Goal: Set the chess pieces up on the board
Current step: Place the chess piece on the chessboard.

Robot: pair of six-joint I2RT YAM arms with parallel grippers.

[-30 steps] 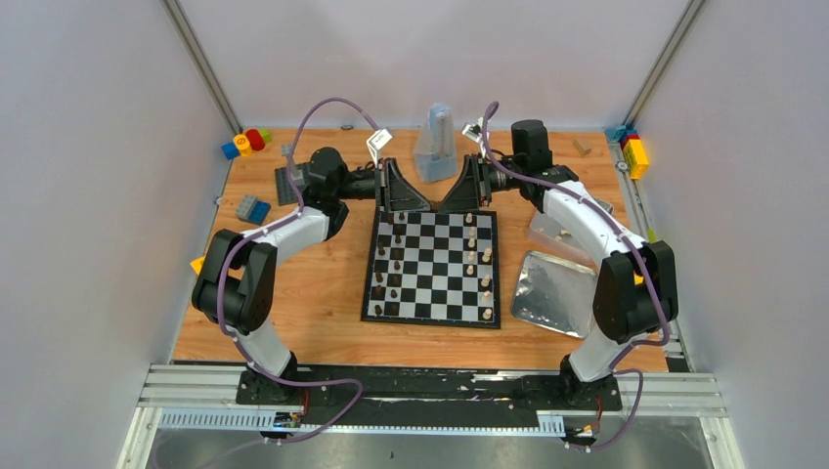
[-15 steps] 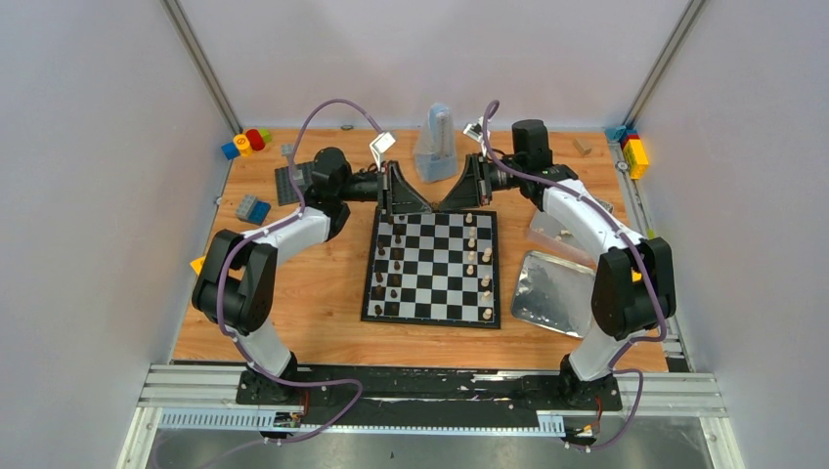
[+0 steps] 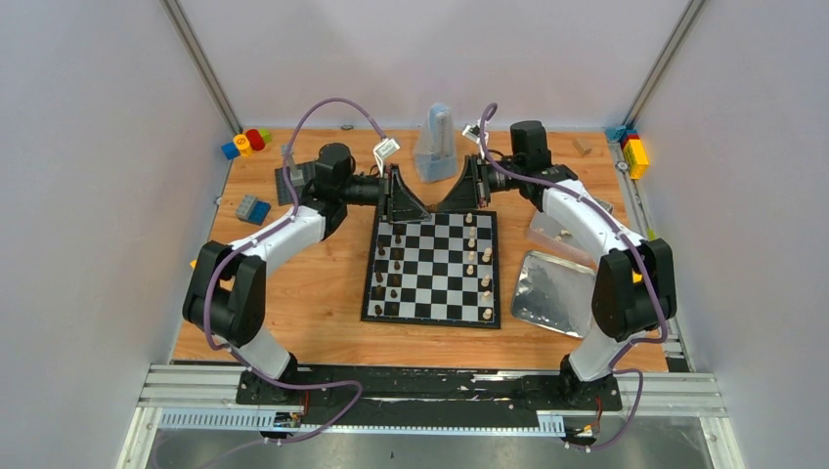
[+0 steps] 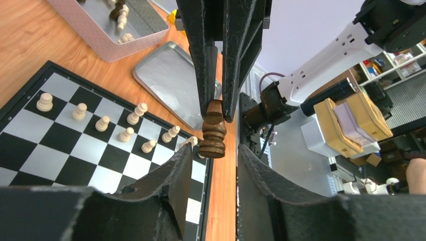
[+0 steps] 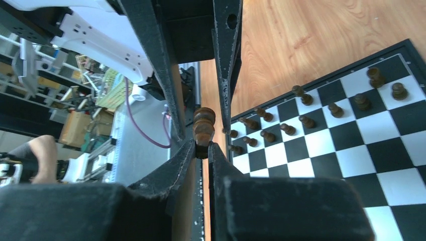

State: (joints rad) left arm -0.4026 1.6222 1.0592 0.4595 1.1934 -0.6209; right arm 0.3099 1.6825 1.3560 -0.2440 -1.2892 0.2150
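The black-and-white board (image 3: 433, 311) lies mid-table, with dark pieces (image 3: 395, 264) along its left columns and pale pieces (image 3: 476, 259) along its right. Both grippers meet tip to tip above the board's far edge. My right gripper (image 3: 442, 206) is shut on a dark brown piece (image 5: 204, 125), held out sideways. My left gripper (image 3: 424, 208) is open. In the left wrist view its fingertips (image 4: 183, 158) sit either side of the piece's base (image 4: 213, 143), not touching. The right gripper's fingers (image 4: 201, 50) grip the piece's top there.
A silver tray (image 3: 552, 293) lies right of the board. A clear container (image 3: 549, 231) behind it shows as a pink-walled box with pieces in the left wrist view (image 4: 100, 42). A grey pointed object (image 3: 435, 147) stands behind the grippers. Toy blocks (image 3: 244, 144) and a studded baseplate (image 3: 286, 184) are at the far left.
My left gripper has opened beside the right gripper and the held dark piece. The right arm has hardly moved.
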